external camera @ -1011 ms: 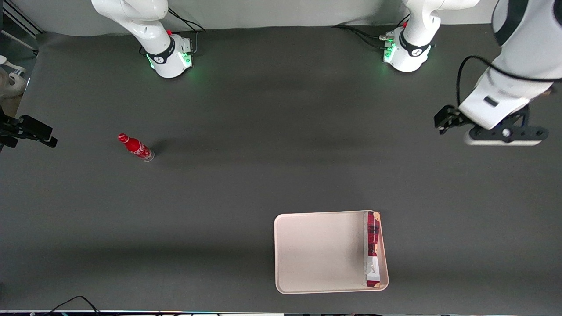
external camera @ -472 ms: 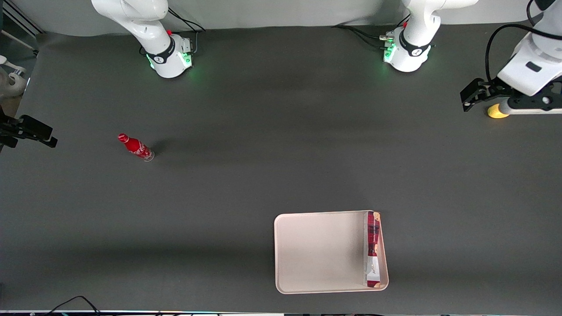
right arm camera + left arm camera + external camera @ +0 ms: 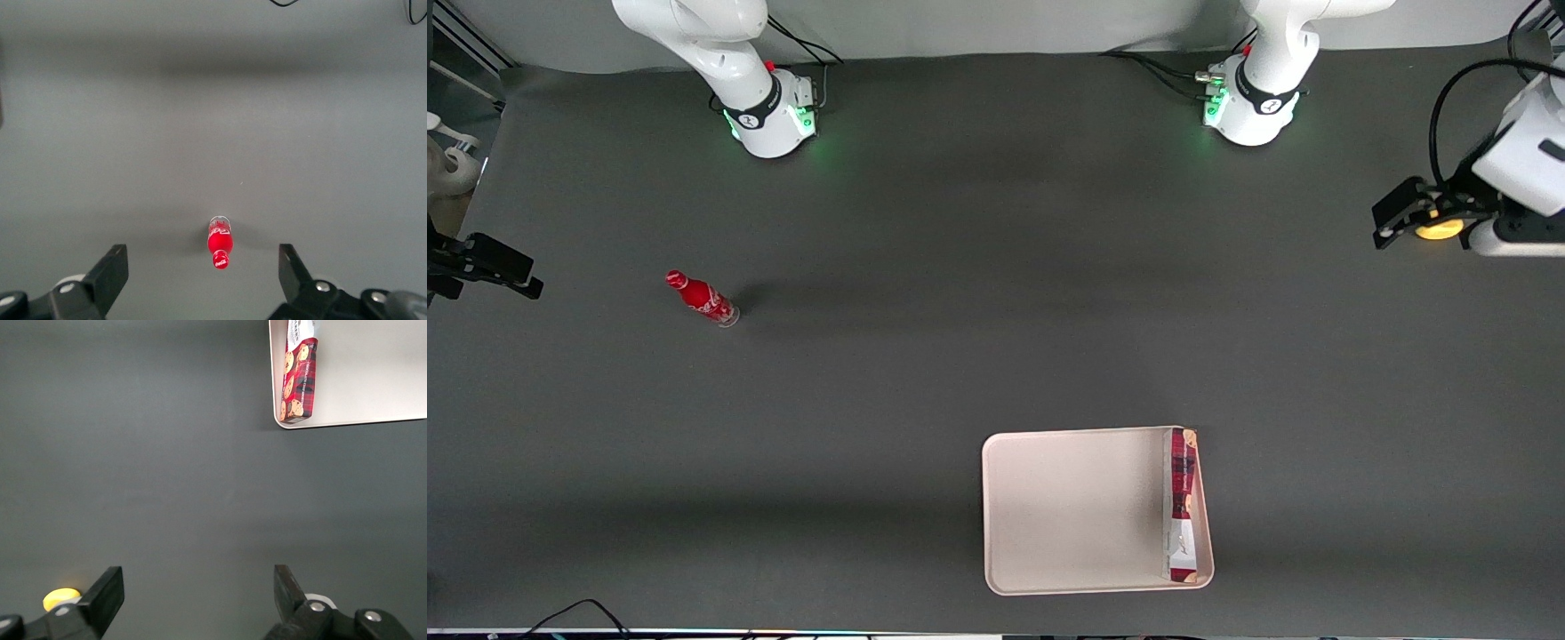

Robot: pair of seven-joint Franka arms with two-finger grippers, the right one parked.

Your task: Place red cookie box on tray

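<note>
The red cookie box (image 3: 1183,502) lies in the cream-pink tray (image 3: 1076,507), along the tray's rim on the working arm's side, with its white label end nearer the front camera. The left wrist view shows the same box (image 3: 298,380) inside the tray's corner (image 3: 373,373). My left gripper (image 3: 1494,233) hangs high at the working arm's end of the table, well away from the tray and farther from the front camera than it. The gripper (image 3: 198,587) is open, with only bare table between its fingers.
A small yellow disc (image 3: 1439,229) lies on the table under the gripper, also seen by the left wrist camera (image 3: 61,597). A small red soda bottle (image 3: 703,299) stands toward the parked arm's end. Dark grey mat covers the table.
My left gripper has drawn away from the table's middle toward the working arm's edge, uncovering the yellow disc. The box and tray have not moved.
</note>
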